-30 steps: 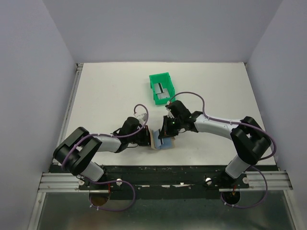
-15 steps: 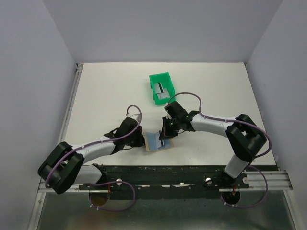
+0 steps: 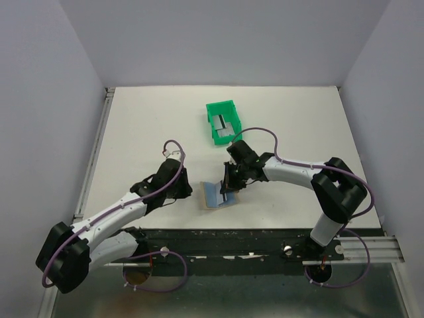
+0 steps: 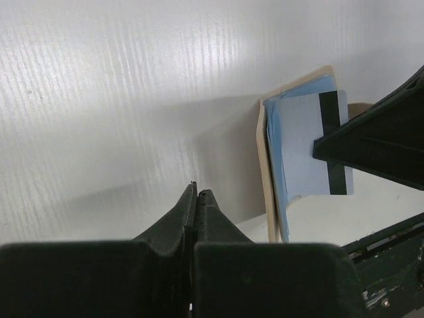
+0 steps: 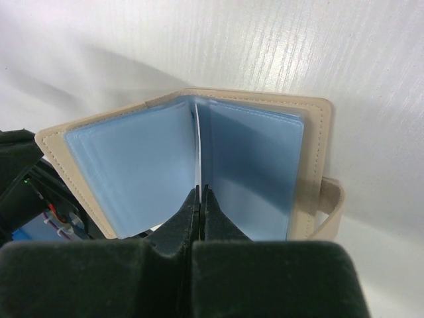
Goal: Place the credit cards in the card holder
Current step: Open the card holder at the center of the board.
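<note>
The card holder (image 3: 211, 197) lies open near the table's front edge, tan outside (image 5: 317, 165) and pale blue inside (image 4: 281, 192). My right gripper (image 3: 227, 187) is shut on a credit card, whose thin white edge (image 5: 199, 142) stands in the fold between the blue leaves. From the left wrist view that card (image 4: 301, 146) shows a pale face with a dark stripe, pinched by the right fingers (image 4: 381, 142). My left gripper (image 4: 197, 192) is shut and empty, a short way left of the holder (image 3: 187, 192), not touching it.
A green plastic bin (image 3: 222, 120) stands behind the right gripper, with a grey card-like thing inside. The table's front edge (image 3: 265, 228) runs just below the holder. Grey walls close in the table on three sides.
My left gripper has come off the holder's left edge and drawn back to the left, its arm stretching out low. The holder now lies flatter. The right gripper has barely shifted.
</note>
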Robot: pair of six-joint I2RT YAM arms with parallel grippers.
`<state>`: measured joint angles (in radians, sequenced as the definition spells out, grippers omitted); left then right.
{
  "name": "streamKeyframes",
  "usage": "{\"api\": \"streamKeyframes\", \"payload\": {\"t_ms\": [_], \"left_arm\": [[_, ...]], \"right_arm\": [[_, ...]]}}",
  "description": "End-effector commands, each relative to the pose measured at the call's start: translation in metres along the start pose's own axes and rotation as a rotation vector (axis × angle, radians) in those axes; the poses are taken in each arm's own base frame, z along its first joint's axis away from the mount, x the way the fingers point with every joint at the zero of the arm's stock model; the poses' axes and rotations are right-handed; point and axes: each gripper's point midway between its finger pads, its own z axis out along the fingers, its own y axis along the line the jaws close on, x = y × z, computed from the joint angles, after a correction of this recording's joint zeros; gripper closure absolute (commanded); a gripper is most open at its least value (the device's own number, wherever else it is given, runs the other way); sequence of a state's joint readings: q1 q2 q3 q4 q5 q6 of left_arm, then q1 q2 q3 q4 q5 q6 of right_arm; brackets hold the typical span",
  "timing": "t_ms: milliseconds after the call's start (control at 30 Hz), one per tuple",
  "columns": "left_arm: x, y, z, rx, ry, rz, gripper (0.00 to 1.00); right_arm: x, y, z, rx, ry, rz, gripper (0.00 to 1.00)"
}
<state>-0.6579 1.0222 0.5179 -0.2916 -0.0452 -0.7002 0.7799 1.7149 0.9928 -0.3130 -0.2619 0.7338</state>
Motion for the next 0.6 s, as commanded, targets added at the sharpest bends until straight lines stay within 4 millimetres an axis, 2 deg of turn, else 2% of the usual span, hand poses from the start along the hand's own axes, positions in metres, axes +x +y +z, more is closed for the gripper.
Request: {"api": "streamKeyframes", "payload": {"t_ms": [0, 167, 267, 400, 567], "left_arm": [[-0.010, -0.023, -0.012, 0.122, -0.037, 0.006, 1.00], [-0.033, -0.055, -0.038, 0.298, -0.152, 0.035, 1.00], [-0.038, -0.068, -0.044, 0.364, -0.170, 0.059, 1.00], [-0.031, -0.077, -0.033, 0.392, -0.102, 0.073, 1.00], [-0.017, -0.075, -0.015, 0.370, -0.026, 0.077, 1.00]], "right_arm": [[0.009, -0.021, 0.007, 0.093, 0.020, -0.001, 1.00], [0.009, -0.021, 0.007, 0.096, 0.021, 0.004, 1.00], [0.010, -0.022, 0.008, 0.096, 0.023, 0.003, 1.00], [0.012, -0.024, 0.009, 0.101, 0.028, 0.006, 1.00], [0.011, -0.023, 0.009, 0.099, 0.026, 0.007, 0.99]]}}
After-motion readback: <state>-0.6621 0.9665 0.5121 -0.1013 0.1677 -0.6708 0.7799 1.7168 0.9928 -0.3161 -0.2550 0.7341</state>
